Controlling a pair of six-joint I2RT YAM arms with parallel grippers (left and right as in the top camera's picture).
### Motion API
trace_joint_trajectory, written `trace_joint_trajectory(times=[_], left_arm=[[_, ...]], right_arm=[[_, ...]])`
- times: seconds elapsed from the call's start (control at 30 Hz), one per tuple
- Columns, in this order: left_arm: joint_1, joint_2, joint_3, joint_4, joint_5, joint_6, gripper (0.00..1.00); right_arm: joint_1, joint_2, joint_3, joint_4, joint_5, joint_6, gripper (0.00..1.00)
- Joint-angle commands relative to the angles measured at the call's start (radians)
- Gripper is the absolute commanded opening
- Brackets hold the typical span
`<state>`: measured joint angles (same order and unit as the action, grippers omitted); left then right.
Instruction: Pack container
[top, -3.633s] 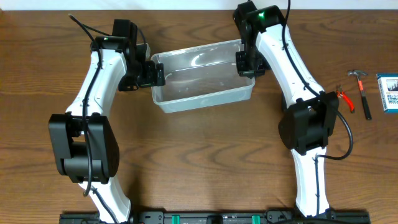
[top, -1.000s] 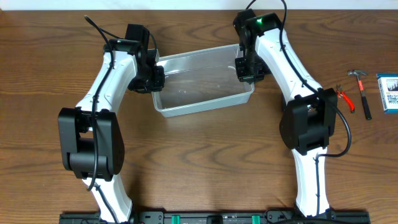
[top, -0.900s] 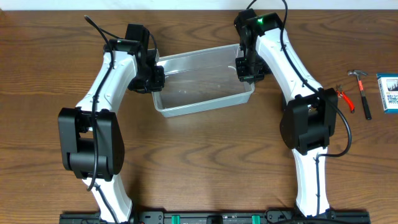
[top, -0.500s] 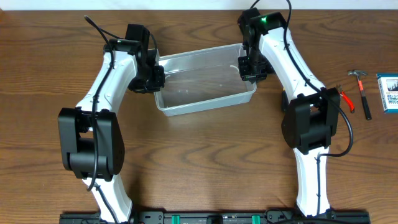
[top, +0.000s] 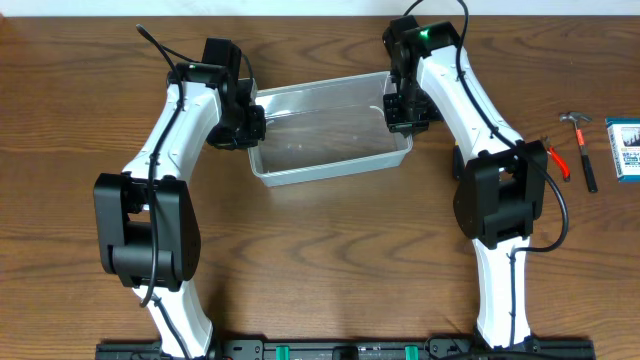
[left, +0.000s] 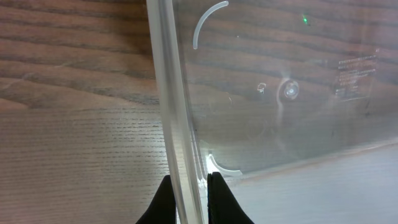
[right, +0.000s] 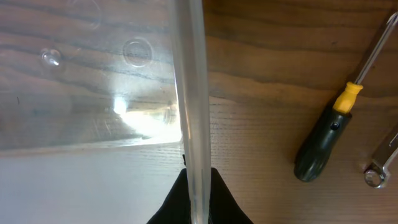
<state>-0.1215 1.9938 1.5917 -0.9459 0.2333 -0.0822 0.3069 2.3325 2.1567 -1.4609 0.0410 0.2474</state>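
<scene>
The container (top: 320, 125), a clear plastic bin with a rim, lies on the wooden table between both arms and holds nothing. My left gripper (top: 252, 122) is shut on its left rim. In the left wrist view the rim (left: 171, 112) runs between the two black fingers of the left gripper (left: 188, 186). My right gripper (top: 397, 108) is shut on the right rim. In the right wrist view that rim (right: 191, 93) is pinched by the right gripper (right: 198, 180).
A hammer (top: 580, 150), red-handled pliers (top: 556, 158) and a blue-and-white box (top: 625, 150) lie at the table's right edge. Beside the container's right wall are a black-handled screwdriver (right: 329, 137) and a wrench end (right: 382, 162).
The right gripper and the container's right end have shifted slightly down. Since the earliest frame the left arm has moved slightly down and right, and the container has turned a little.
</scene>
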Motion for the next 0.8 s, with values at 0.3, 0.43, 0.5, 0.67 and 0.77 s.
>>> trace_joint_trajectory(times=[0.3, 0.43, 0.5, 0.67, 0.77], left_arm=[[-0.028, 0.013, -0.013, 0.008, -0.016, -0.003, 0.06], [-0.039, 0.013, -0.013, 0.01, -0.016, -0.003, 0.06], [-0.039, 0.013, -0.013, 0.009, -0.016, -0.003, 0.06], [-0.039, 0.013, -0.013, 0.009, -0.016, -0.003, 0.06], [-0.039, 0.013, -0.013, 0.009, -0.016, -0.003, 0.06]], right_arm=[[-0.005, -0.017, -0.02, -0.001, 0.018, 0.037, 0.01], [-0.005, -0.017, -0.02, -0.005, 0.006, 0.042, 0.01], [-0.005, -0.017, -0.021, -0.006, 0.006, 0.044, 0.01], [-0.006, -0.017, -0.032, -0.007, 0.006, 0.052, 0.01], [-0.008, -0.017, -0.043, -0.007, 0.007, 0.052, 0.01]])
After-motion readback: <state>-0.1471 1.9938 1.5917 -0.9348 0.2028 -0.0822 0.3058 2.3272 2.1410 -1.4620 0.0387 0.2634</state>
